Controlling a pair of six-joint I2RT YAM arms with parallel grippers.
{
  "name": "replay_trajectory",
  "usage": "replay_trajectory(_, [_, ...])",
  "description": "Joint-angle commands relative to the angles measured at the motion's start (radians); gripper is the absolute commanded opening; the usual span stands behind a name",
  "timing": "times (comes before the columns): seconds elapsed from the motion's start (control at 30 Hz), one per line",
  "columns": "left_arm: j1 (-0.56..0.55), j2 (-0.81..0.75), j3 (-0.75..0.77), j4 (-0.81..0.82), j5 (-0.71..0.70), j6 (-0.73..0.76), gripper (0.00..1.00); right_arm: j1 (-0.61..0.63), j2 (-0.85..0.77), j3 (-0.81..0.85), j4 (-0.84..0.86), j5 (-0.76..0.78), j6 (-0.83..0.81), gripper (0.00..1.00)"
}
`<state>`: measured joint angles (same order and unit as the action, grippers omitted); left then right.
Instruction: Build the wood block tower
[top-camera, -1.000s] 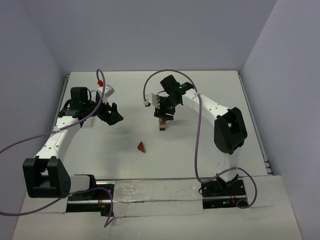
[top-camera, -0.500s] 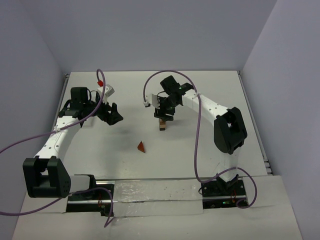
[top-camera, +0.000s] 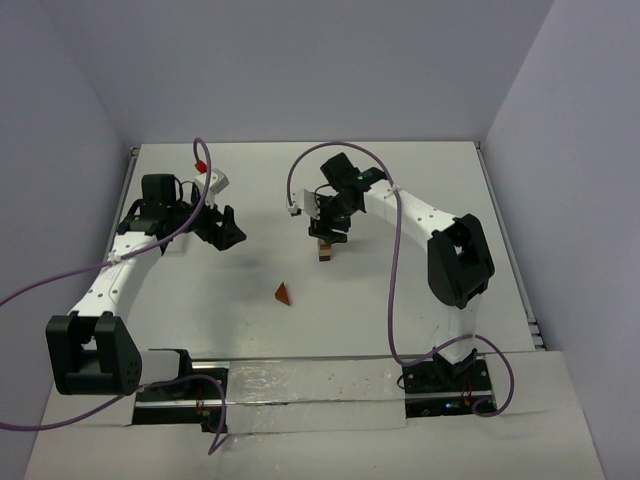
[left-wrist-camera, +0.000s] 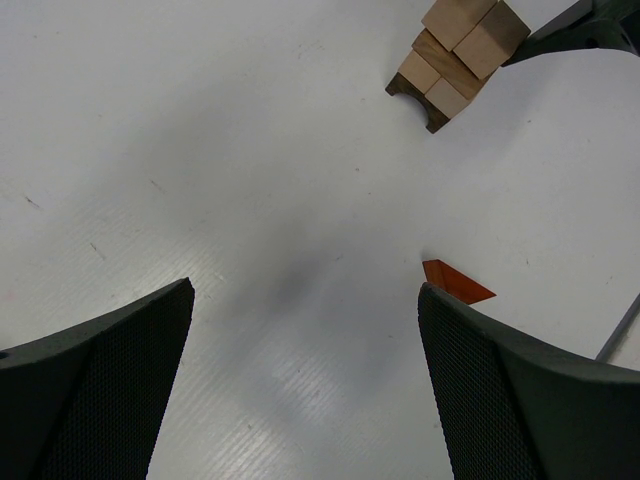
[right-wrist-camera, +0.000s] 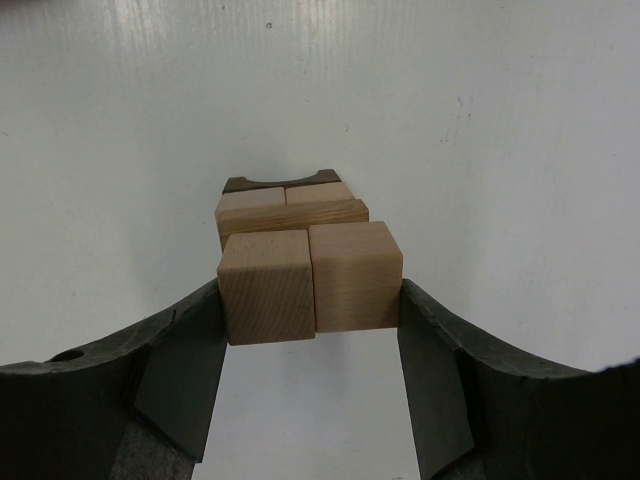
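The wood block tower (top-camera: 325, 251) stands mid-table: a dark arch piece (right-wrist-camera: 280, 181) at the base, two tan cubes (right-wrist-camera: 250, 198) on it, then a brown plank (right-wrist-camera: 292, 215). My right gripper (right-wrist-camera: 310, 300) is shut on a pair of tan cubes (right-wrist-camera: 265, 285) pressed side by side, and they sit directly on top of the plank. The left wrist view shows the same stack (left-wrist-camera: 455, 60) as one continuous column. A reddish-brown wedge (top-camera: 284, 292) lies alone on the table, just beyond the right finger of my left gripper (left-wrist-camera: 305, 300), which is open and holds nothing.
White table with raised edges and grey walls around it. My left gripper (top-camera: 228, 228) hovers left of the tower. A purple cable with a red clip (top-camera: 200, 163) loops over the far left of the table.
The right wrist has shifted very slightly above the tower. Blocks, wedge and left arm have not moved.
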<state>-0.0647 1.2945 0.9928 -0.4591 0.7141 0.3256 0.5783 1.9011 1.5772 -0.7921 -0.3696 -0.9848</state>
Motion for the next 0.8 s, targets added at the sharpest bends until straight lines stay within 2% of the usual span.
replay_trajectory(0.0, [-0.004,0.003,0.03,0.027,0.002,0.01,0.99,0.009,-0.004,-0.008,0.038,0.001,0.0,0.69])
replay_trajectory(0.77, [-0.004,0.006,0.029,0.023,-0.002,0.013,0.99,0.024,-0.004,-0.018,0.05,0.001,0.002,0.73])
